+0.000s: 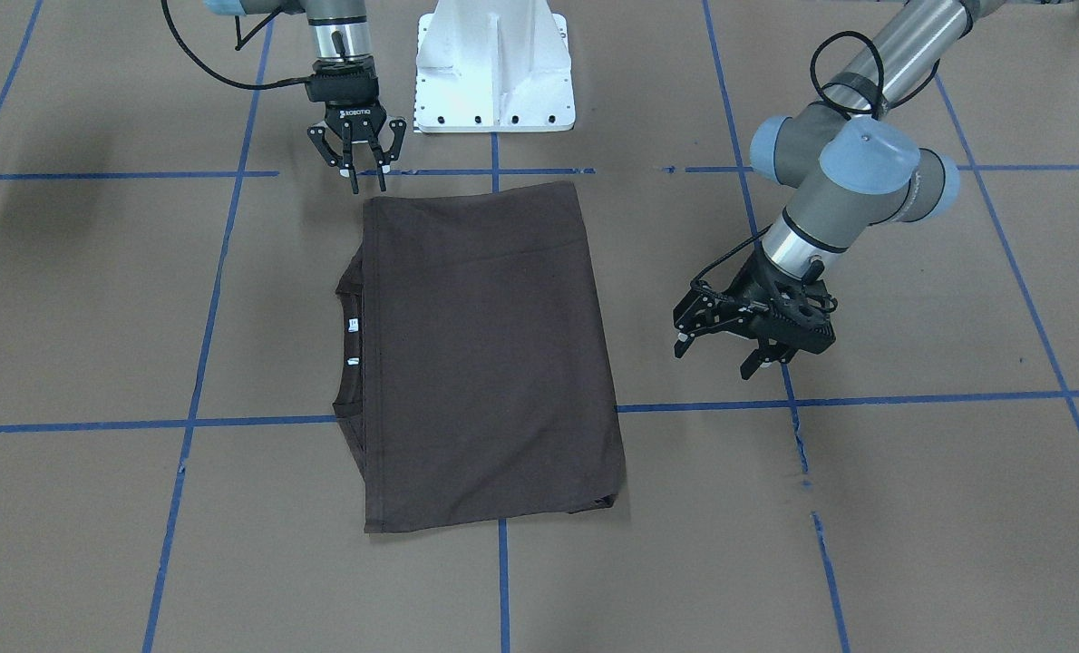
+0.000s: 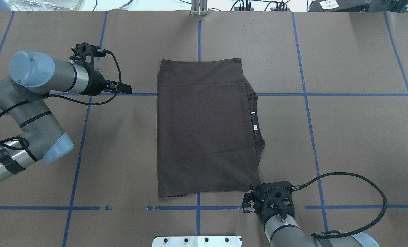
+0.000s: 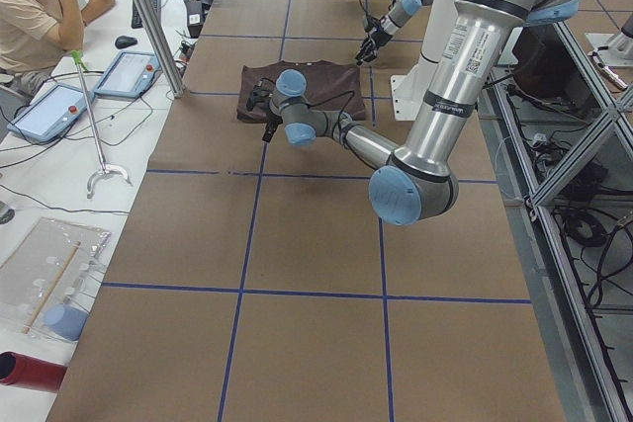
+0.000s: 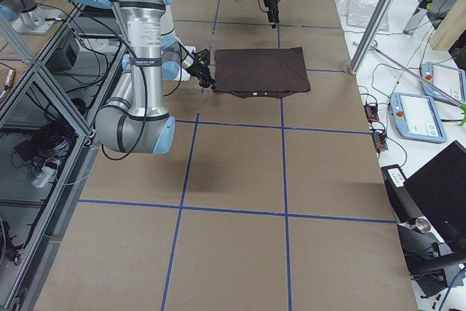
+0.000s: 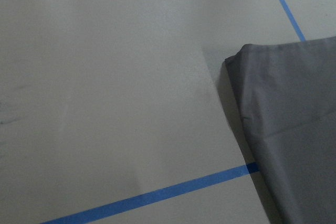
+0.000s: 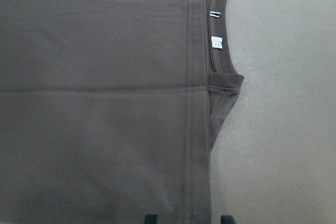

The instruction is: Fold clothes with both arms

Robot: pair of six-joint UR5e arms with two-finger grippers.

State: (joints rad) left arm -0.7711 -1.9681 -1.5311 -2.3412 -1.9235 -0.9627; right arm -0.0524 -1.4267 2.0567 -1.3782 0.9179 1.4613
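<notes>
The dark brown T-shirt lies flat on the table, folded into a rectangle. Its collar and white neck tag peek out on the robot's right side. My right gripper hangs open just off the shirt's near right corner, its two fingertips showing apart at the shirt's edge in the right wrist view. My left gripper is open and holds nothing, a short way off the shirt's left edge. The left wrist view shows only a shirt corner and no fingers.
Brown paper with blue tape lines covers the table. The white base pedestal stands at the robot's side. In the left side view a person sits beyond the far edge with tablets and a metal pole.
</notes>
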